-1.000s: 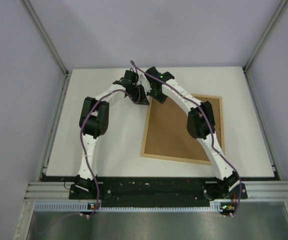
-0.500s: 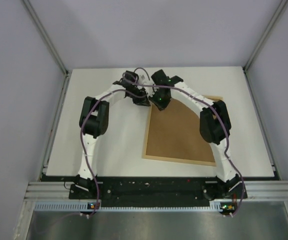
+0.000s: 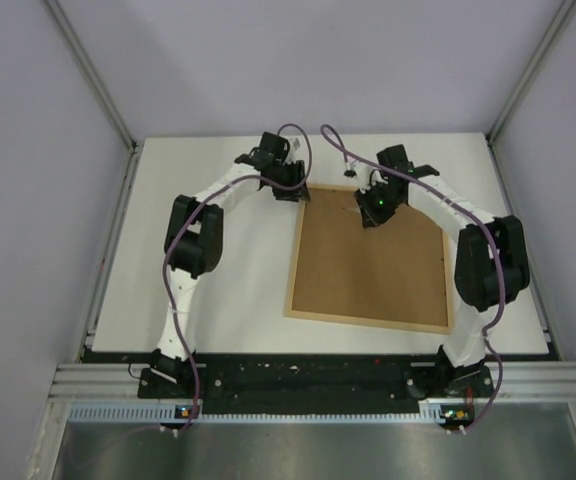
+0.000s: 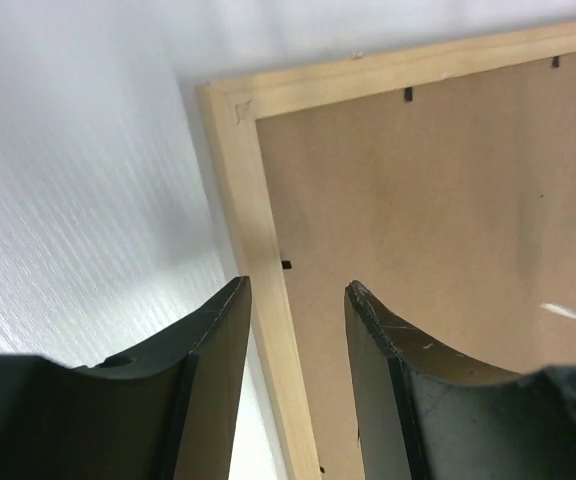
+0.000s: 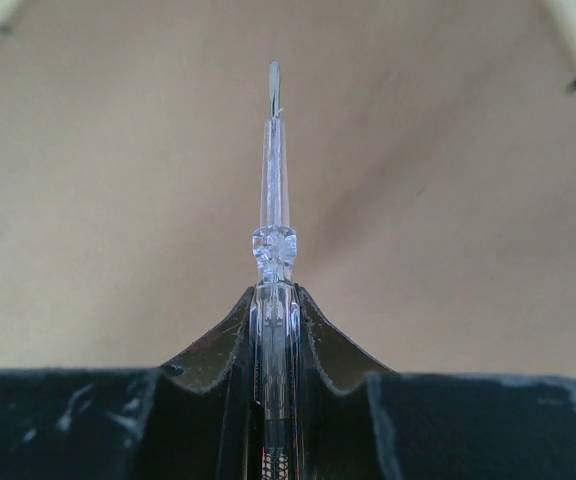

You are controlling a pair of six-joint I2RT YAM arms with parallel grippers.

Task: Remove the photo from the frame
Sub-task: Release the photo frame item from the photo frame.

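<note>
frame face down, tool poised over its back

the frame (image 3: 373, 270) lies back-up on the table (image 3: 218, 260), likely so the tabs (image 4: 407, 94) around its back can be reached. the right gripper (image 5: 273, 300) is clamped on a clear tool (image 5: 274, 190), tip aimed at the brown back, probably to pry a tab. the left gripper (image 4: 298, 300) hangs at the far-left corner, jaws apart over the wood rail, seemingly to steady it. the photo is hidden, presumably under that back.
</note>
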